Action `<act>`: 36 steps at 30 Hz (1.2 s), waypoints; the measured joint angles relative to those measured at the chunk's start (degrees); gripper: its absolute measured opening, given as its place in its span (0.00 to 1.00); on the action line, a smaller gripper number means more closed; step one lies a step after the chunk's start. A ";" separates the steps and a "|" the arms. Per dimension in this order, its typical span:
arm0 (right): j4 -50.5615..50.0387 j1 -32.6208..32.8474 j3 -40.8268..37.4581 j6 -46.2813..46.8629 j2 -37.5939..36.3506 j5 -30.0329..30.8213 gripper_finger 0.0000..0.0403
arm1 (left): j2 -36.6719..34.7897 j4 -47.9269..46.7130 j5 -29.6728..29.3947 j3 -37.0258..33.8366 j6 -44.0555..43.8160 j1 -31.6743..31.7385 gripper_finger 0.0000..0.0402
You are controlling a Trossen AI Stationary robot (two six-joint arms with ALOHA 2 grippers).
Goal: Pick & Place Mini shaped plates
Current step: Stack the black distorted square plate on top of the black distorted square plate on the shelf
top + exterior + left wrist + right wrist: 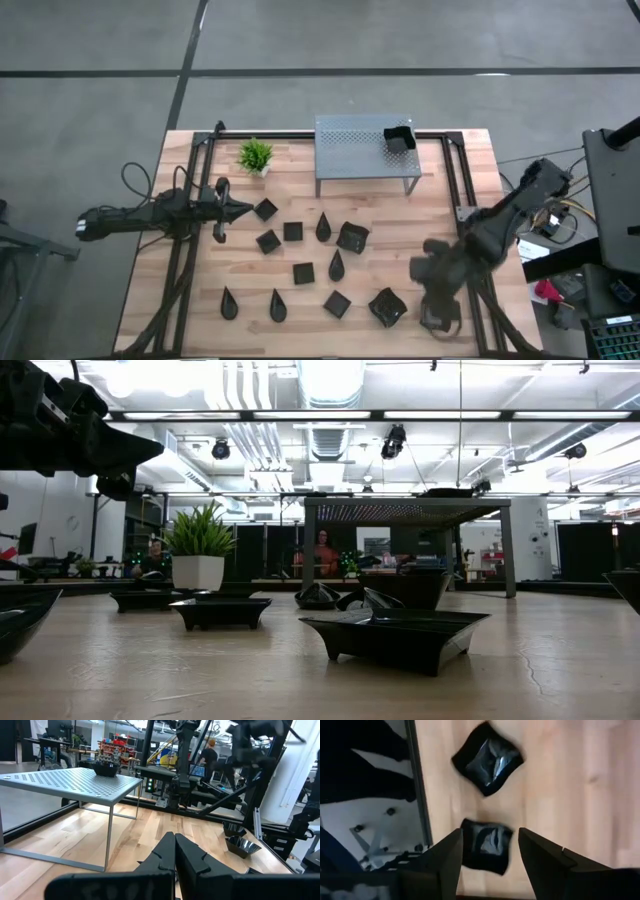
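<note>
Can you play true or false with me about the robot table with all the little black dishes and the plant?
1. A black dish sits on top of the grey shelf. True.
2. The green plant stands on the shelf. False: it stands on the wooden table, beside the shelf.
3. The left gripper is squeezed shut with nothing in it. True.
4. The right gripper is carrying a dish. False: its fingers are spread open above a square dish lying on the table.
5. All the dishes on the table are square. False: some are teardrop-shaped, like one near the front left.
</note>
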 joint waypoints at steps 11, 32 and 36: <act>9.95 14.03 0.04 15.12 12.47 1.30 0.44 | -0.02 0.00 0.00 0.00 0.00 0.02 0.01; 11.47 18.05 -0.16 22.83 25.21 4.77 0.40 | -0.01 -0.05 0.01 0.00 0.00 0.04 0.01; 11.27 18.17 -0.48 22.52 26.68 4.70 0.39 | -0.02 -0.03 0.00 0.00 0.00 0.04 0.01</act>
